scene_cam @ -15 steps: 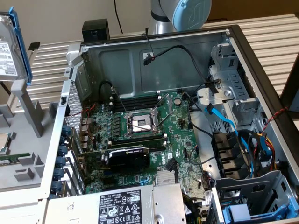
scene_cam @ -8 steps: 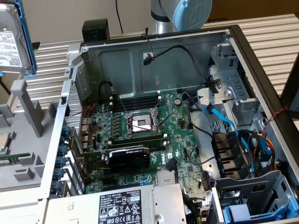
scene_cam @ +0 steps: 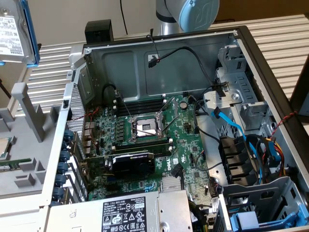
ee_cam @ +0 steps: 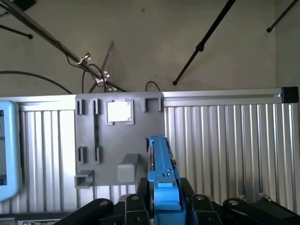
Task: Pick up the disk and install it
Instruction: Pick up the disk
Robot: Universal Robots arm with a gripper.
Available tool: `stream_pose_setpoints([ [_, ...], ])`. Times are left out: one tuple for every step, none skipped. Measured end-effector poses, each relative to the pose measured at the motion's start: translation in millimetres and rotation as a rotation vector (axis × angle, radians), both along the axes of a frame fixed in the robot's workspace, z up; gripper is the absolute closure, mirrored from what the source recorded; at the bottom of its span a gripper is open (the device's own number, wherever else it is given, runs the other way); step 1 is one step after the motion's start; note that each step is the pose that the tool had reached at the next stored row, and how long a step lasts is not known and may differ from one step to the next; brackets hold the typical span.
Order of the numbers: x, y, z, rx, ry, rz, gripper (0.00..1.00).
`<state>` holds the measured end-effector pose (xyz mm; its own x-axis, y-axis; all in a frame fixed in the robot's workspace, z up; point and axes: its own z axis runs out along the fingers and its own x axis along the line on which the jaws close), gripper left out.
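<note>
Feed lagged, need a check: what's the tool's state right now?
The tool is closed on the disk, holding it edge-on.

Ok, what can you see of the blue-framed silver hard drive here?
The flat silver-metal disk, white printed label on its face, sits in a bright blue plastic carrier. It hangs lifted, near upright, at the exterior view's upper left, above the grey plastic fixture, partly cut off. The black gripper clamps its blue edge.
</note>
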<state>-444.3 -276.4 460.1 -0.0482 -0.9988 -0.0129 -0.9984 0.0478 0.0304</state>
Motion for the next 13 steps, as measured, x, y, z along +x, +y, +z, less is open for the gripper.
stream_pose_setpoints([
  [2.7,0.0,2.8,0.0000,-0.0001,0.000,0.63],
  [5.4,0.0,5.4,0.0001,-0.0002,0.000,0.63],
  [8.2,0.0,7.7,0.0001,-0.0002,0.000,0.63],
  [11.1,0.0,10.3,0.0000,-0.0002,0.000,0.63],
  [13.8,0.0,12.5,0.0000,-0.0001,0.000,0.63],
  [16.6,0.0,15.1,0.0000,0.0000,0.000,0.63],
  [19.5,0.0,17.4,0.0000,0.0000,0.000,0.63],
  [22.3,0.0,19.4,0.0000,0.0000,0.000,0.63],
  [24.7,0.0,21.0,0.0001,-0.0001,0.000,0.63],
  [26.7,0.0,22.4,0.0000,0.0000,0.000,0.63],
  [28.9,0.1,23.7,0.0000,0.0000,0.000,0.63],
  [30.9,0.1,24.7,0.0000,-0.0001,0.000,0.63],
  [33.0,0.2,25.7,0.0000,0.0000,0.000,0.63],
])
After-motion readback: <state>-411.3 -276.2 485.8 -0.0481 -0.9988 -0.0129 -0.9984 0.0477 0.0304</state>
